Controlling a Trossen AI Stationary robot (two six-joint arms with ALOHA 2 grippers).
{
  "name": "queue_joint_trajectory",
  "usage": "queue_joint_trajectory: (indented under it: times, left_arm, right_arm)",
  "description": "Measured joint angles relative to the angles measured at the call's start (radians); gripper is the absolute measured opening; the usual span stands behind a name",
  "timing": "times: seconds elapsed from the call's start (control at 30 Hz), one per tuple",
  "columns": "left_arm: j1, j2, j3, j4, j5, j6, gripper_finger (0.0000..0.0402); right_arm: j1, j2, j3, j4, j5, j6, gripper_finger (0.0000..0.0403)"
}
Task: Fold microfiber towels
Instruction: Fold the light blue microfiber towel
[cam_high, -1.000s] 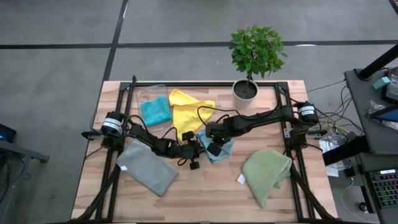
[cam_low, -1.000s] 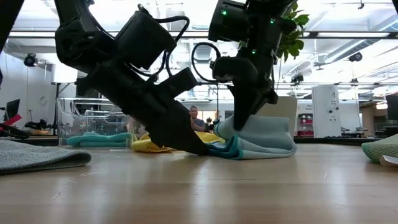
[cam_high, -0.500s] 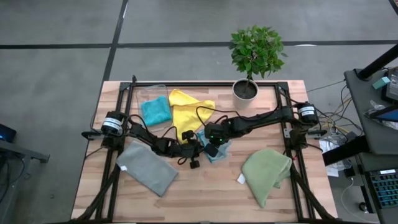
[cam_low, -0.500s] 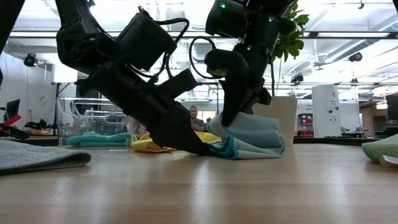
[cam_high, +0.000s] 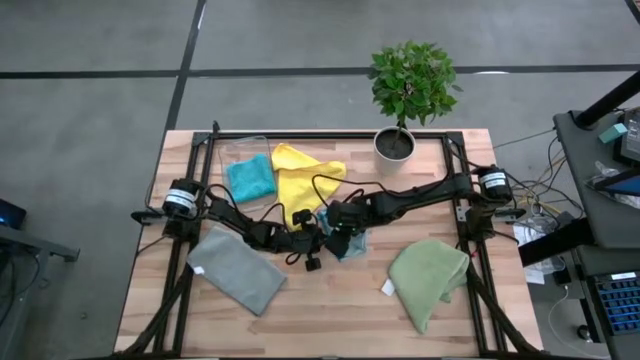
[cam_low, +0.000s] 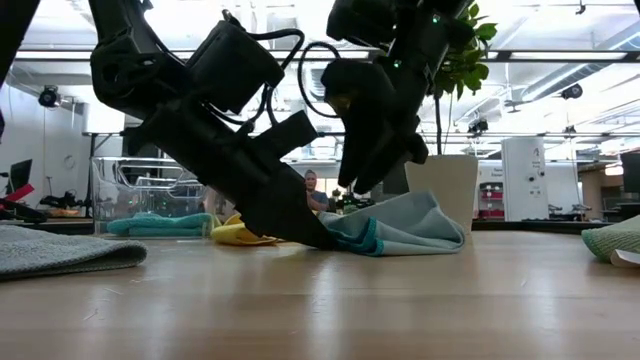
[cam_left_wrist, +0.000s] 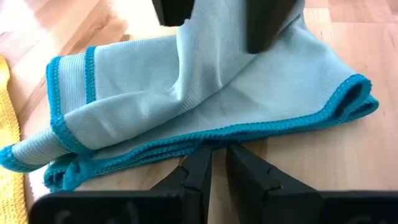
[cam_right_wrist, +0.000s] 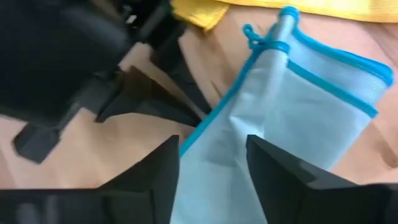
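- Wooden desk on a concrete floor, a potted plant at its far edge; behind it, a bright open workshop.
- Light blue towel lies half-folded at the desk's middle, teal hem showing, just beside the yellow towel.
- Left gripper sits low on the desk with its fingers nearly together, nipping the towel's near hem — in the left wrist view the layers bunch right at the tips.
- Right gripper hovers over the upper layer with its fingers spread; nothing is held, the cloth lies slack beneath it.
- Teal towel is in the clear bin; the grey towel and the green towel lie apart at the near side.
- Risk: the loose top layer may slide or spring open, since only the left gripper pins it — and the edges already sit askew, so the fold could set crooked.
- Risk: the two grippers work very close together and could knock.
- No brand or writing can be read; the white tag by the green towel is too small.
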Motion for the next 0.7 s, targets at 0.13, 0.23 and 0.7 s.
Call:
queue_joint_trajectory:
  times: [0.13, 0.23, 0.7]
  left_arm:
    - [-0.001, -0.011, -0.001, -0.009, 0.025, 0.000, 0.0038]
    - [-0.001, -0.022, -0.002, -0.021, 0.047, 0.001, 0.0038]
    - [-0.013, -0.167, -0.003, -0.205, 0.083, -0.007, 0.0038]
  right_arm:
    - [0.011, -0.001, 0.015, -0.005, -0.035, -0.030, 0.0208]
    - [0.020, -0.023, 0.019, -0.019, -0.055, -0.061, 0.0215]
    - [0.033, -0.202, -0.106, -0.209, 0.173, -0.125, 0.0076]
